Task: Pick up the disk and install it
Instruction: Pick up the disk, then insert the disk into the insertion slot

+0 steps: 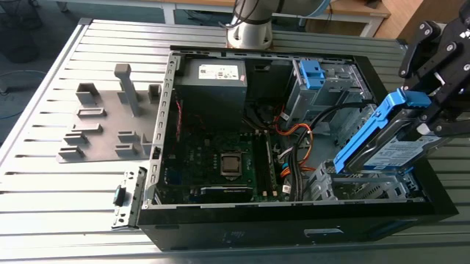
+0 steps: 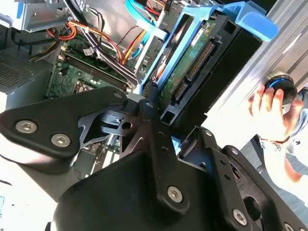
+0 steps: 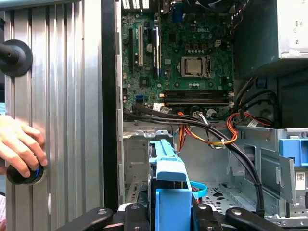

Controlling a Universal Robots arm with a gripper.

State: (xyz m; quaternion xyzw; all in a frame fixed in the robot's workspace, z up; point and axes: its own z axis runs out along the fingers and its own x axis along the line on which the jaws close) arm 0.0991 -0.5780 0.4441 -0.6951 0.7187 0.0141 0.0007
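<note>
A ribbed metal table (image 1: 44, 181) carried an open black computer case (image 1: 294, 234), which lay on its side with the inside facing up. On the exterior view's left of the case, a grey plate (image 1: 103, 129) with several upright blocks lay flat on the table. Inside the case, a grey power supply (image 1: 213, 82) sat at the far side, and the green motherboard (image 1: 220, 159) lay nearer, just beside it. A metal drive cage (image 1: 327, 82) with a blue latch (image 1: 312, 74) stood in the far corner on the exterior view's right. The disk (image 1: 389, 151), a silver drive in a blue bracket (image 1: 367, 131), was in the air over the near corner of the case on the exterior view's right. It was tilted steeply, and its low end was just above a metal bay (image 1: 356, 186); whether it touched the bay I could not tell. The black gripper (image 1: 430, 113) was clenched on the high end of the disk, and in the second wrist view its fingers (image 2: 150, 113) pressed against the edge of the drive. Orange, black and blue cables (image 1: 298, 154) ran between the motherboard and the bay. In the first wrist view a person's hand (image 3: 17, 142) rested on a black knob (image 3: 21, 174) on the table, outside the case. The square processor (image 1: 231, 164) sat in the middle of the motherboard.
</note>
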